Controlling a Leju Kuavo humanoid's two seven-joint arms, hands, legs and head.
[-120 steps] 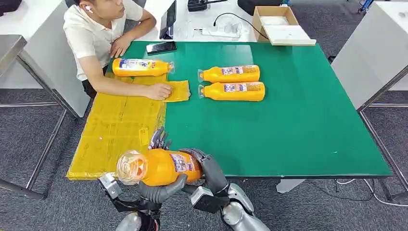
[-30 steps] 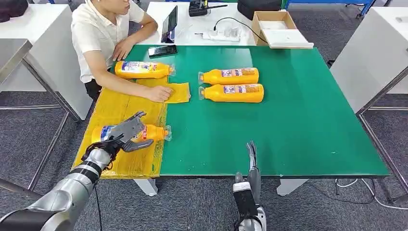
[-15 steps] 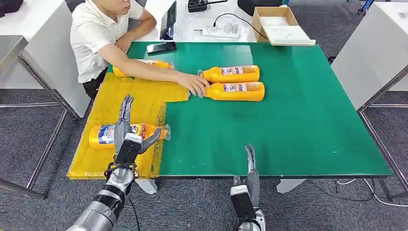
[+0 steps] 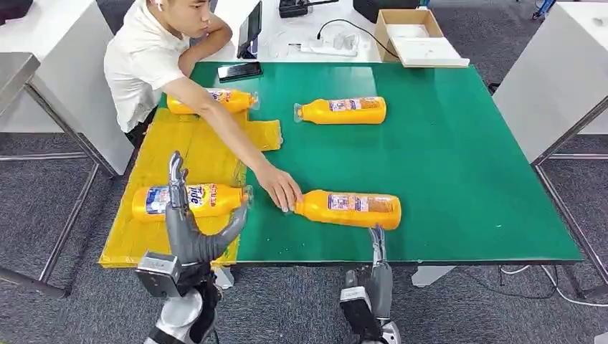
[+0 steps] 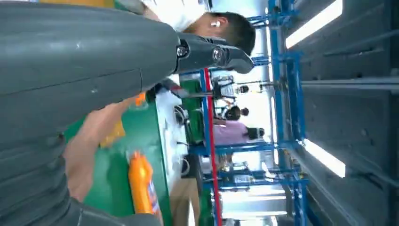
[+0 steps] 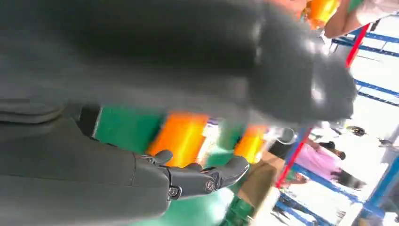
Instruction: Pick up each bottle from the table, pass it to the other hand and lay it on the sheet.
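bottle next up, orange plastic w/ label [image 4: 349, 208], lies on its side near table's front edge, a person's hand [image 4: 281, 189] at its cap end. looks full, heavyish, smooth & prone to roll, so best grabbed round the mid body. right hand [image 4: 377, 270] just below it, fingers straight, holding nothing; left hand [image 4: 192, 229] spread, empty too.

A person's forearm [image 4: 229, 136] stretched across the yellow sheet [image 4: 172, 179] to the near bottle [image 4: 349, 209], barring the way between them. Bare green desk [image 4: 466, 158] lay open to the right, past the far bottle [image 4: 343, 110].
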